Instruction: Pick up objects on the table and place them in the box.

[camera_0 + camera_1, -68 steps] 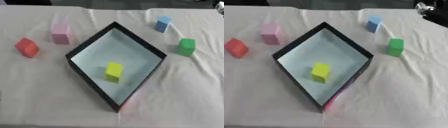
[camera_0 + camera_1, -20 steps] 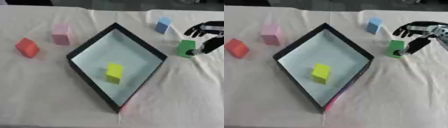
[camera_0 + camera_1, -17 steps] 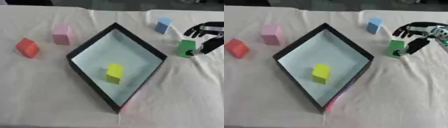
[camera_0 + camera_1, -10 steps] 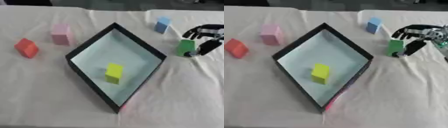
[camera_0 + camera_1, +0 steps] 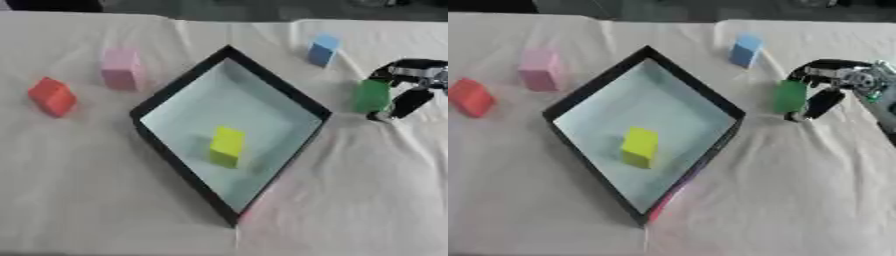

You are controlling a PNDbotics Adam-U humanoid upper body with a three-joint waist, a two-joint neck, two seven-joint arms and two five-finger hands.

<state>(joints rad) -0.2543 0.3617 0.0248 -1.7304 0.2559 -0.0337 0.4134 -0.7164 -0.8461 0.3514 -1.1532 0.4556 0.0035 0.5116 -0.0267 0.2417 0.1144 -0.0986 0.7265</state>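
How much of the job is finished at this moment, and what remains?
Done: only the yellow block lies in the box. In hand: the right hand is curled round the green block, which is not visibly lifted off the table. Left: the blue block, pink block and red block.

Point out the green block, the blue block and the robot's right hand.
green block (image 5: 790,96), right eye view, its front face.
blue block (image 5: 323,49), left eye view, its front face.
right hand (image 5: 826,86), right eye view, its palm.
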